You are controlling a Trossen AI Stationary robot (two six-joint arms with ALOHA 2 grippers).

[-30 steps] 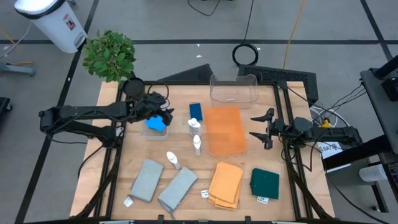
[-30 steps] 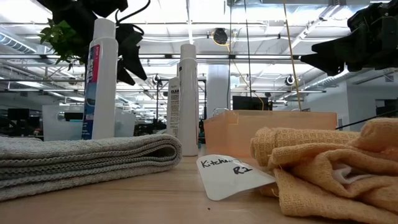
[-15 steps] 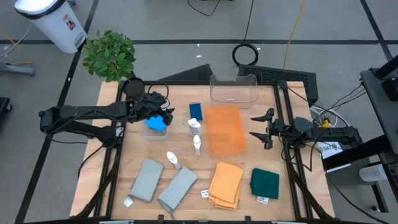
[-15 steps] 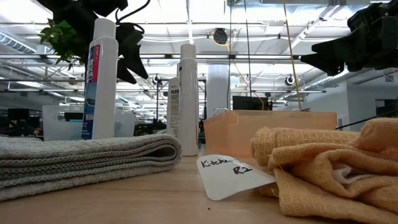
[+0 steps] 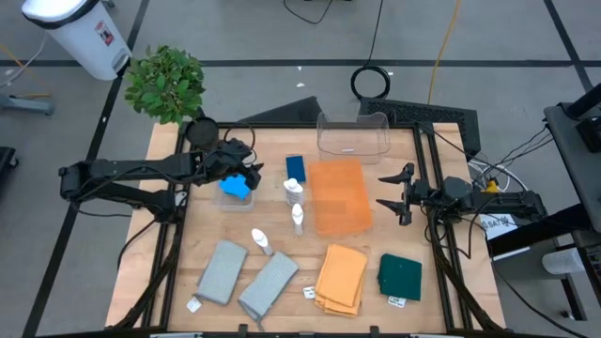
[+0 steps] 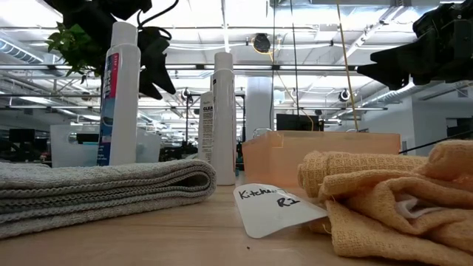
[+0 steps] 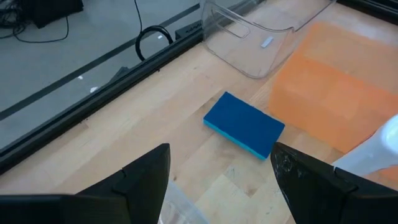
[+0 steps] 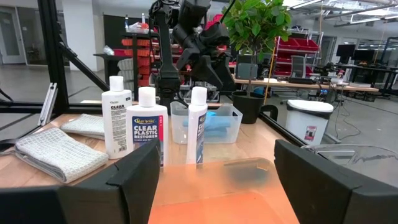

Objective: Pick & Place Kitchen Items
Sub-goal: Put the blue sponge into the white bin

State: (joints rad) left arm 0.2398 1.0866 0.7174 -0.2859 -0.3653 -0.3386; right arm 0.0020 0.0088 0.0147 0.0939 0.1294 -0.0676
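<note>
Blue sponge (image 5: pixel 236 187) sits in the small clear bin (image 5: pixel 232 196) at upper left, beneath the left gripper (image 5: pixel 246 176), jaws apart; nothing has shifted lately. Right gripper (image 5: pixel 394 196) waits spread, mid-right.

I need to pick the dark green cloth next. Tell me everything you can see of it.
The dark green cloth is folded into a flat, roughly square pad of matte fabric. It lies on the wooden table at its near right corner, beside the orange cloth but apart from it. A small white tag lies at its near edge. Nothing grips it.
</note>
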